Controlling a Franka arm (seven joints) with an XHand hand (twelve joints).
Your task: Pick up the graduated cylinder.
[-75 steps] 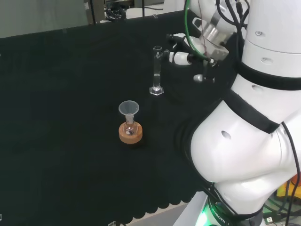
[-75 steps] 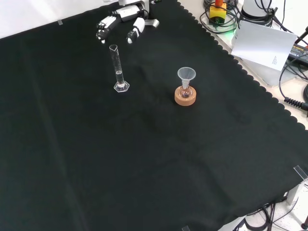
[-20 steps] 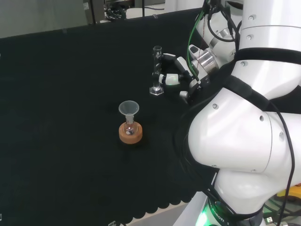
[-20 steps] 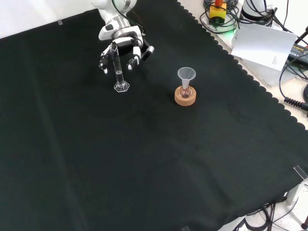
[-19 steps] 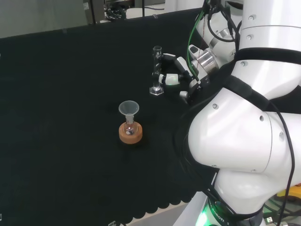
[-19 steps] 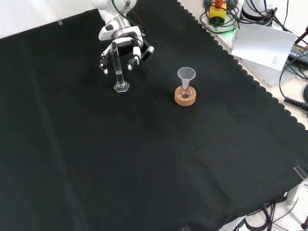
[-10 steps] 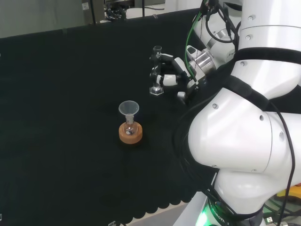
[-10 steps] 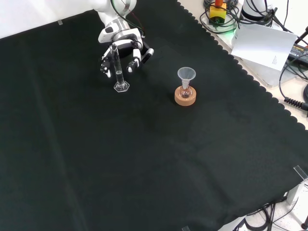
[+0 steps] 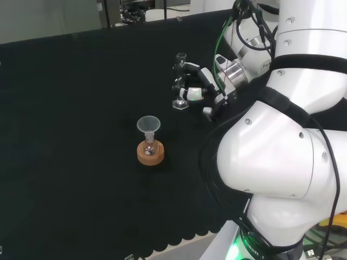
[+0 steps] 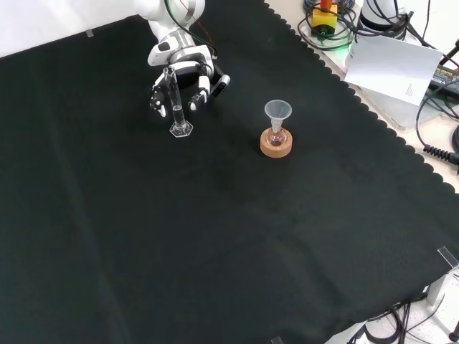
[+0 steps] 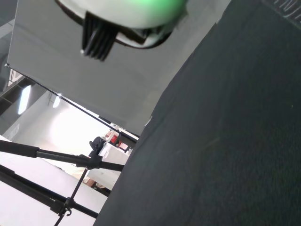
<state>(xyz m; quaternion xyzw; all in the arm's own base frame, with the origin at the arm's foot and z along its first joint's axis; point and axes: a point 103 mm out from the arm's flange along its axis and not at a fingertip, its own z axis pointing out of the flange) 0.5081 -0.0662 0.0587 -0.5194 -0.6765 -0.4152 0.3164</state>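
On the black tabletop (image 10: 237, 236) the hand (image 10: 179, 68) has its fingers (image 10: 195, 92) spread and part-curled around the upright cylinder (image 10: 174, 100) — not clearly closed on it. The cylinder is tall on a small foot — an uneven squeeze could tip it toward the funnel (image 10: 277, 111) nearby.

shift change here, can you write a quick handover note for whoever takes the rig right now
Robot hand: fingers are closing around the graduated cylinder, though a completed grip isn't clear.
Graduated cylinder: upright, its base on the black cloth, not lifted.
Flask with funnel on the cork ring: stands apart, to the right in the front view, untouched.
Done: approach.
Left: confirm the grasp, then lift.
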